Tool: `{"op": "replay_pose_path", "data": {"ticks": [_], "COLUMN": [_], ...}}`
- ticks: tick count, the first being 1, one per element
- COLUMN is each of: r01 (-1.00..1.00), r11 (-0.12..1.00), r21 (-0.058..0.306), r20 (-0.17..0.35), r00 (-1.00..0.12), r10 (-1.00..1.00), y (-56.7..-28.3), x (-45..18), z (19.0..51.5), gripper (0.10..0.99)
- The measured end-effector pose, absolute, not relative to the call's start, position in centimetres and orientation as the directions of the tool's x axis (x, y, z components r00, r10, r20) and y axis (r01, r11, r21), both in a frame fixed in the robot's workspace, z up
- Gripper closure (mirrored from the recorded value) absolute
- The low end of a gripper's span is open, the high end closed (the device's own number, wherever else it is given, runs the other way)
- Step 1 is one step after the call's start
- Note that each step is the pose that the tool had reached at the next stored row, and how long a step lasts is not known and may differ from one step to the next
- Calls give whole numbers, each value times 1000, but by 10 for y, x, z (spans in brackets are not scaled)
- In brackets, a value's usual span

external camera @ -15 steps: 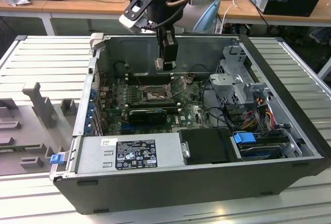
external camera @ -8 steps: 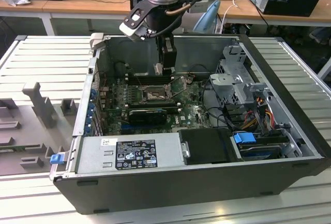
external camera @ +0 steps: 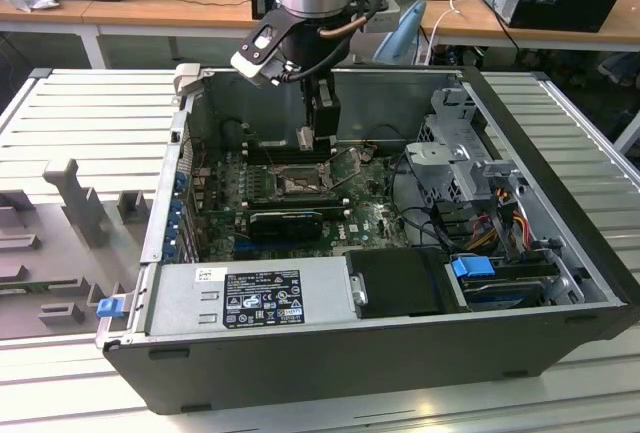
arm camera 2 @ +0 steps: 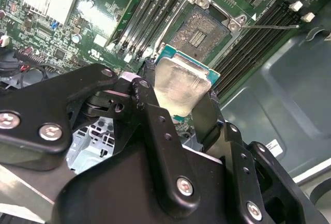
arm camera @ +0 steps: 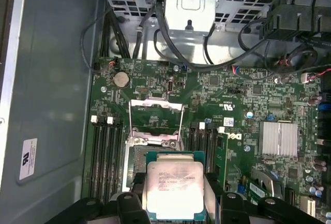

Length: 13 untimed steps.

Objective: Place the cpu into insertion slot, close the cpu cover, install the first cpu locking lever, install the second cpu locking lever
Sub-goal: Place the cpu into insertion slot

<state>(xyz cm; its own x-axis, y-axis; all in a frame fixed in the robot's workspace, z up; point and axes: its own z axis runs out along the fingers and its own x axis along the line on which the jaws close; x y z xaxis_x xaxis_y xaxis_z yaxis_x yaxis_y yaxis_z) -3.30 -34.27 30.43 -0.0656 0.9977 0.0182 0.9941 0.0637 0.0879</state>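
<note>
Ribbed grey metal tabletop (external camera: 90,103) carries one computer case (external camera: 400,358) lying on its side with its open face upward. One robot arm reaches down into it near the far wall. Inside the case sit one green motherboard (arm camera: 232,89), one power supply box (external camera: 250,298) along the near wall, and one drive cage (external camera: 460,153) at the exterior view's right. The single gripper (arm camera 2: 178,100) has its two black fingers (arm camera 2: 155,131) clenched on opposite edges of the cpu (arm camera: 175,185), silver top showing in both wrist views. The chip hangs above the board, just beside the insertion slot (arm camera 2: 199,30), not seated. The slot's contact bed lies exposed, and the cpu cover (arm camera: 155,118) stands swung up. One thin wire lever (arm camera 2: 269,26) juts outward. Two banks of black memory slots (arm camera: 106,151) flank the slot closely.
</note>
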Motion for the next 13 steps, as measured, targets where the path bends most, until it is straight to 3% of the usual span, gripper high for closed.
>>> {"op": "replay_pose_path", "data": {"ticks": [13], "r01": [995], "r11": [41], "r21": [87], "r20": [18], "r00": [-43], "r10": [999], "y": [-343], "x": [-33], "z": [297], "gripper": [557]}}
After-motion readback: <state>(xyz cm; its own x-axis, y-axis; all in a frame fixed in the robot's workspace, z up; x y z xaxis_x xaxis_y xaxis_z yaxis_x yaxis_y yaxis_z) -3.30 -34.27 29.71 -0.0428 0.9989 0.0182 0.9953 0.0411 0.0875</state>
